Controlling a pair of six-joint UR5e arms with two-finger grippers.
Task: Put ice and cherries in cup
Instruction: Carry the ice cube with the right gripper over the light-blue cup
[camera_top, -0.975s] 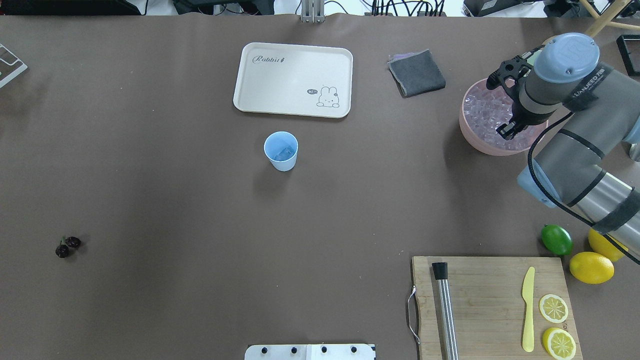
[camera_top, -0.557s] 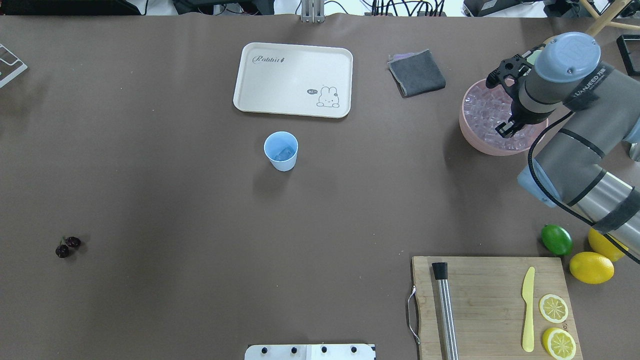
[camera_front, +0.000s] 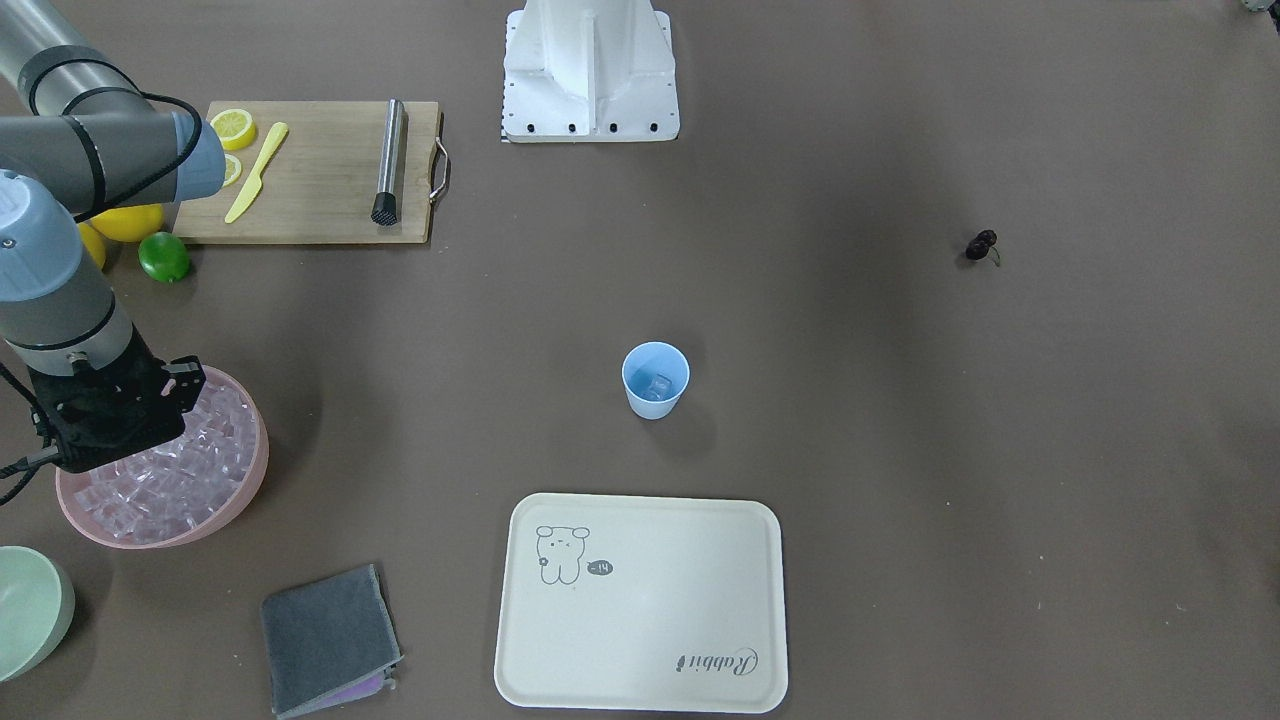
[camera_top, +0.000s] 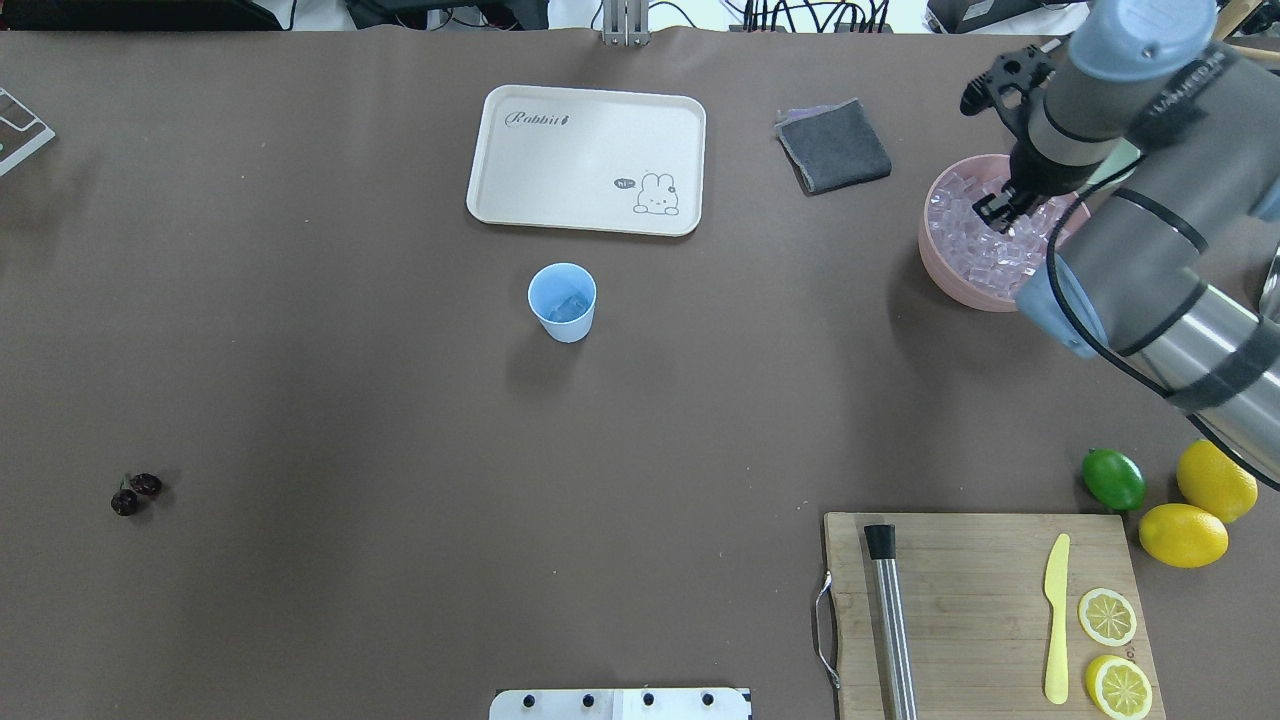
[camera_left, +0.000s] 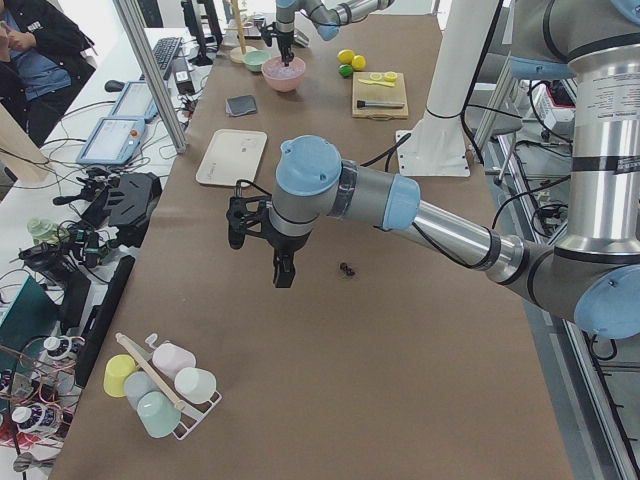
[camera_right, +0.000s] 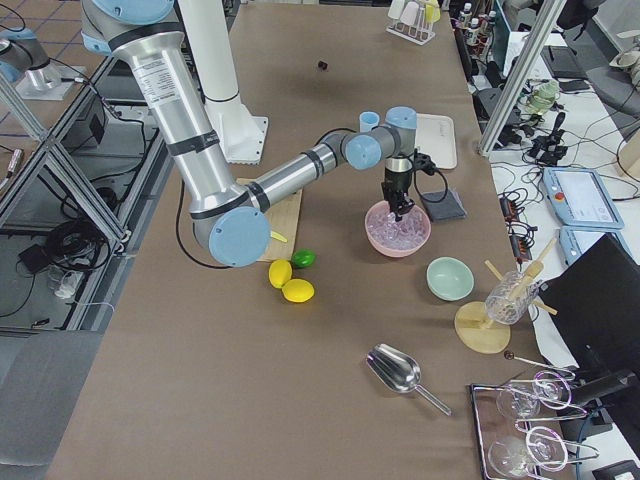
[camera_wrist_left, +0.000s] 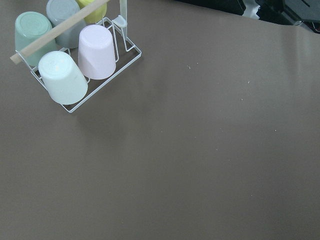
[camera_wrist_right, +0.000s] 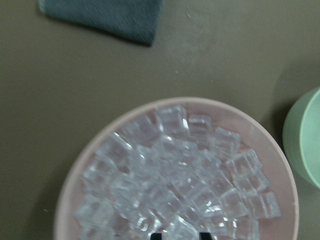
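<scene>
The light-blue cup (camera_top: 562, 300) stands mid-table with one ice cube (camera_top: 571, 303) inside. The pink bowl (camera_top: 938, 272) at the right is full of clear ice cubes (camera_top: 965, 235). My right gripper (camera_top: 1000, 207) hangs over the bowl. In the right wrist view its fingertips (camera_wrist_right: 157, 235) flank one cube (camera_wrist_right: 180, 231) above the pile, shut on it. The dark cherries (camera_top: 134, 493) lie far left on the table. My left gripper (camera_left: 281, 275) shows only in the exterior left view, above the table beside the cherries (camera_left: 347, 269); I cannot tell its state.
A cream tray (camera_top: 587, 160) lies behind the cup, a grey cloth (camera_top: 833, 146) to its right. A cutting board (camera_top: 960, 600) with muddler, knife and lemon slices is front right, beside a lime (camera_top: 1113, 479) and lemons (camera_top: 1183, 535). A pale green bowl (camera_front: 25, 610) sits past the pink bowl.
My right gripper has risen out of the ice pile and shifted toward the bowl's far side. The cup and cherries have not moved.
</scene>
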